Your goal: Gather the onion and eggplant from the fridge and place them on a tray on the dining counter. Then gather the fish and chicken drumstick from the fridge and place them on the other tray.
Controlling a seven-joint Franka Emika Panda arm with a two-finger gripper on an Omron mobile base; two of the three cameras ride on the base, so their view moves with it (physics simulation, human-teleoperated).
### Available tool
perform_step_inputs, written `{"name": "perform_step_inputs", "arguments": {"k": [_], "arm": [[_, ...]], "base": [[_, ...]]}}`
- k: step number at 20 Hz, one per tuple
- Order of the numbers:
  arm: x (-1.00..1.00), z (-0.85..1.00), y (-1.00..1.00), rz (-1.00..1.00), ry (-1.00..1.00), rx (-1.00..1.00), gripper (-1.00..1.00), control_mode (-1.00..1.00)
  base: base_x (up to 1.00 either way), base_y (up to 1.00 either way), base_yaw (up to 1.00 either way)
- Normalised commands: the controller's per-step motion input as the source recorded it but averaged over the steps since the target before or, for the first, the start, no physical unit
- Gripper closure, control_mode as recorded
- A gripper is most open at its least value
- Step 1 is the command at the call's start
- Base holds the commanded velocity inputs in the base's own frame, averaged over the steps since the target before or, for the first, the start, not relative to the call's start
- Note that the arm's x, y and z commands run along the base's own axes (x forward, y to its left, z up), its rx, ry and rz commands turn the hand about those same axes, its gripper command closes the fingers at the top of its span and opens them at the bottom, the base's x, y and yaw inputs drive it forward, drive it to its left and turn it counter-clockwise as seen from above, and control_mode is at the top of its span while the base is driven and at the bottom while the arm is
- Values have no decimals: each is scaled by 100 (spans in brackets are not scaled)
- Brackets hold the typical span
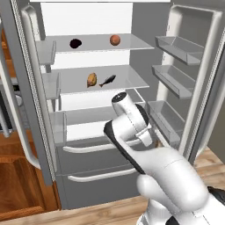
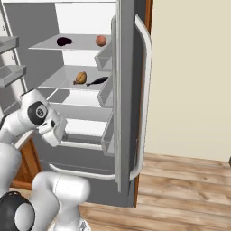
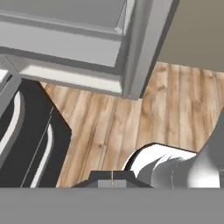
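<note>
Your fridge (image 1: 132, 17) stands open with both doors swung wide, and nothing is picked yet. The hand (image 3: 112, 181) is closed on nothing, tucked low in front of the lower drawers and pointing down at the wooden floor (image 3: 131, 127).

On the upper shelf (image 1: 145, 44) you have the eggplant (image 1: 75, 43) toward the left edge and the onion (image 1: 114, 40) right of the middle. On the shelf below (image 1: 136, 81), the chicken drumstick (image 1: 92, 79) and the fish (image 1: 107, 80) lie just beside each other near the middle.

The step in hand looks like the reach for a first vegetable. Lift the arm and turn the wrist level before you go in, so the hand clears the front edge of the upper shelf. Open the fingers before you reach the onion, since it is round and may roll if nudged. Keep the elbow away from the right door's bins (image 1: 180, 48).

Count: one eggplant, one onion, one drumstick, one fish, four things in all, on two shelves. The trays and the bench are out of sight from here.
</note>
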Motion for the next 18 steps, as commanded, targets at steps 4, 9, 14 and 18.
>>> {"name": "perform_step_inputs", "arguments": {"k": [4, 9, 14, 18], "arm": [[-68, -14, -15, 63, 0, 0, 100, -100], [-27, 0, 0, 58, 7, 0, 100, -100], [-8, -3, -10, 41, 8, 2, 100, -100], [-1, -2, -30, 19, -3, 7, 100, -100]], "base": [[0, 0, 0], [0, 0, 0], [0, 0, 0], [0, 0, 0]]}}
